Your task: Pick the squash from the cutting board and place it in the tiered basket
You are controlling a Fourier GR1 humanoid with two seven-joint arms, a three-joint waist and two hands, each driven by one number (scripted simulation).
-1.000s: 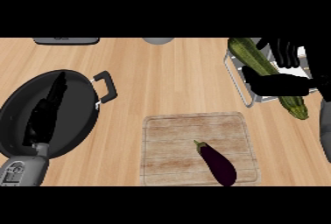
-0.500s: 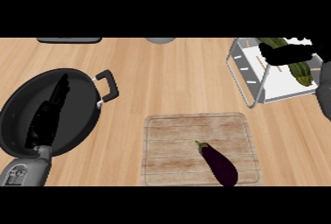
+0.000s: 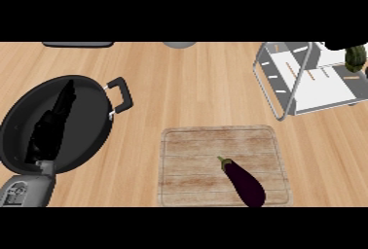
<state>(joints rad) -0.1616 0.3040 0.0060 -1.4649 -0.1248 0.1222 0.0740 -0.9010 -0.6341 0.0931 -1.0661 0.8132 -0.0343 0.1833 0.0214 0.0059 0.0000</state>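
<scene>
The right hand (image 3: pixel 336 45) had risen to the top-right corner, leaving just a black sliver (its grip could not be told). The green squash (image 3: pixel 354 58) showed at the tiered basket's (image 3: pixel 287 104) far right edge, so placing looked nearly done. The left hand (image 3: pixel 50 121) lay open over the pan (image 3: pixel 93 82).

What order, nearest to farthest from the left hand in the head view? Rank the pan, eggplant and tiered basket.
1. pan, directly under the left hand, at left.
2. eggplant, on the cutting board, lower middle.
3. tiered basket, upper right.
</scene>
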